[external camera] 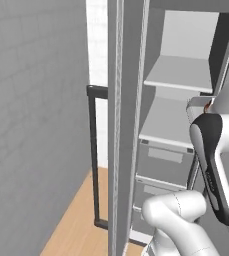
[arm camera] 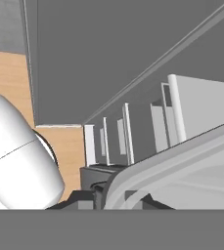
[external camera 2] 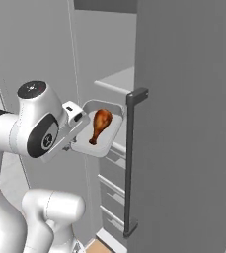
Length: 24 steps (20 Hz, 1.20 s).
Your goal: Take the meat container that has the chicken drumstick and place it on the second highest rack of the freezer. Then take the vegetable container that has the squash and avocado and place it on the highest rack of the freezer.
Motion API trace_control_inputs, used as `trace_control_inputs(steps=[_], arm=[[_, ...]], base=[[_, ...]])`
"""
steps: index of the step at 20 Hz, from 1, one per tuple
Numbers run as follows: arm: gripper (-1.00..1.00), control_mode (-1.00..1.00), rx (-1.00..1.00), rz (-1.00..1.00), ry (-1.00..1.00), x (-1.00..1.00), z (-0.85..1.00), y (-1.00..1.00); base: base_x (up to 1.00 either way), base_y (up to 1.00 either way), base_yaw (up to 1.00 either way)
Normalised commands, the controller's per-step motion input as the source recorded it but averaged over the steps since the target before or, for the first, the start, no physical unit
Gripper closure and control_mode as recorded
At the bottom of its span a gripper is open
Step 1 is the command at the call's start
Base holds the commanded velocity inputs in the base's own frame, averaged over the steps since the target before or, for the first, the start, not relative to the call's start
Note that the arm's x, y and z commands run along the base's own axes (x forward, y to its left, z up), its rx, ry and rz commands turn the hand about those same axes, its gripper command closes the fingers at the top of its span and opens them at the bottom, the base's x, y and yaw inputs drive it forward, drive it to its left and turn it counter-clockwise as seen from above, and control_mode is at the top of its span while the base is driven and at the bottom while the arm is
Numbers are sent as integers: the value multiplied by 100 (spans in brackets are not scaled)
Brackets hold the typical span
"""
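My gripper (external camera 2: 81, 129) is shut on the near edge of the meat container (external camera 2: 104, 136), a shallow light-grey tray held up in front of the open freezer (external camera: 186, 35). The chicken drumstick (external camera 2: 100, 124) lies in the tray, glossy orange-brown, bone end toward the hand. From the left, the arm hides most of the tray, and only its rim (external camera: 198, 102) shows beside the second highest rack (external camera: 163, 122). The highest rack (external camera: 178, 75) sits above it. The hand view looks along the tray's rim (arm camera: 182, 166). The vegetable container is out of view.
Grey drawers (external camera: 163, 165) stack below the racks. The closed neighbouring door (external camera 2: 188, 123) stands close on the right with its dark bar handle (external camera 2: 130, 163). The open freezer door's edge (external camera: 123, 125) and handle (external camera: 92, 155) stand on the left, beside a grey wall (external camera: 31, 125). Wooden floor (external camera: 78, 220) lies below.
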Motion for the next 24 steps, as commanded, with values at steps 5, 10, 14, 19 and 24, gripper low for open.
trace_control_inputs(steps=[5, 10, 14, 19, 24], arm=[[100, 100, 0, 0, 0, 0, 0, 0], [100, 100, 0, 0, 0, 0, 0, 0], [100, -100, 0, -10, 0, 48, -16, 49], [100, -100, 0, -4, 0, 71, -22, 27], [100, -100, 0, 0, 0, 63, -16, -9]], base=[[42, 73, -20], [37, 57, -16], [0, 0, 0], [0, 0, 0], [0, 0, 0]])
